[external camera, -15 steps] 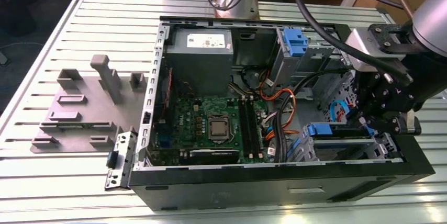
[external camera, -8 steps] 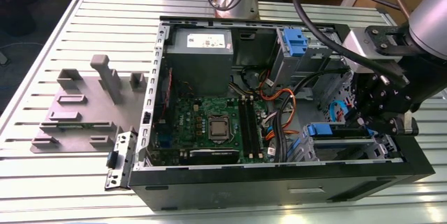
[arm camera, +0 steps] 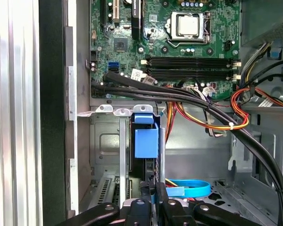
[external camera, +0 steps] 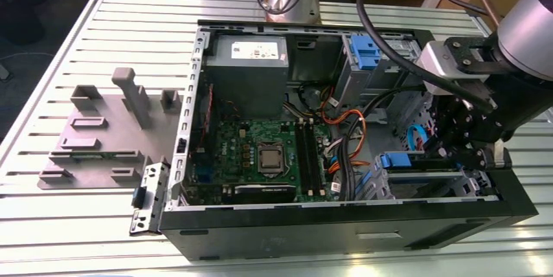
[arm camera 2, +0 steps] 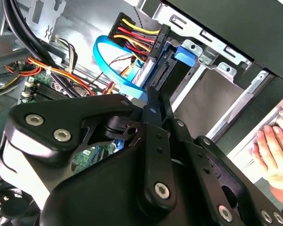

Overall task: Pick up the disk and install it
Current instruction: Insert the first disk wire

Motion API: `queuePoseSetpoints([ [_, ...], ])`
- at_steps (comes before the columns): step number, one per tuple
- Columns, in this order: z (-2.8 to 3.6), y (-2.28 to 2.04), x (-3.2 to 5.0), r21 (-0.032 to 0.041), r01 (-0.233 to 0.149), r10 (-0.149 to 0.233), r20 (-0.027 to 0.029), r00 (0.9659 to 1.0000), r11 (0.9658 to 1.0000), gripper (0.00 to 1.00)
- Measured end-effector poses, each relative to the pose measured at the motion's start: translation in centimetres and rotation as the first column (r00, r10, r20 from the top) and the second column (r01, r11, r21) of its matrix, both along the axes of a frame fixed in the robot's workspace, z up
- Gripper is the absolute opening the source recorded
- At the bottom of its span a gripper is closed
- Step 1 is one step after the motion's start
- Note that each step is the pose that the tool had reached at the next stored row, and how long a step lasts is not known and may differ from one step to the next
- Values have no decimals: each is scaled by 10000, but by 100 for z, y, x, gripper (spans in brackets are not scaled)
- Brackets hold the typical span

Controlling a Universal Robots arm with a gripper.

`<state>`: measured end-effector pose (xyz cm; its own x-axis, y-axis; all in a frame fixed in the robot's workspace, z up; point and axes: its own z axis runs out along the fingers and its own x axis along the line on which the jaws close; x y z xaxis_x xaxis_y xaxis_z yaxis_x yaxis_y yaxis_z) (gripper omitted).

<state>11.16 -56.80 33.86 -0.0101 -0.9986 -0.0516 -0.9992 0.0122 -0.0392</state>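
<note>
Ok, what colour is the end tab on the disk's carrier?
Blue. The carrier tab shows best in the first wrist view.

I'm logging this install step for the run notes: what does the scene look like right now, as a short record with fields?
setting: open computer case on a slatted table
disk: on edge in the metal drive cage, blue carrier tab showing
gripper: inside the case, at the disk's edge
cable: blue cable looped beside the cage
person: a hand by the case's outer edge
</note>
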Motion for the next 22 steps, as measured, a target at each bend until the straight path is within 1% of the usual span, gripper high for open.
queuePoseSetpoints([
  [4, -9, 0, -1, 0, -10, 10, 13, 10000, 10000, 16],
  [22, -17, 18, -7, 1, -10, 10, 13, 10000, 10000, 16],
])
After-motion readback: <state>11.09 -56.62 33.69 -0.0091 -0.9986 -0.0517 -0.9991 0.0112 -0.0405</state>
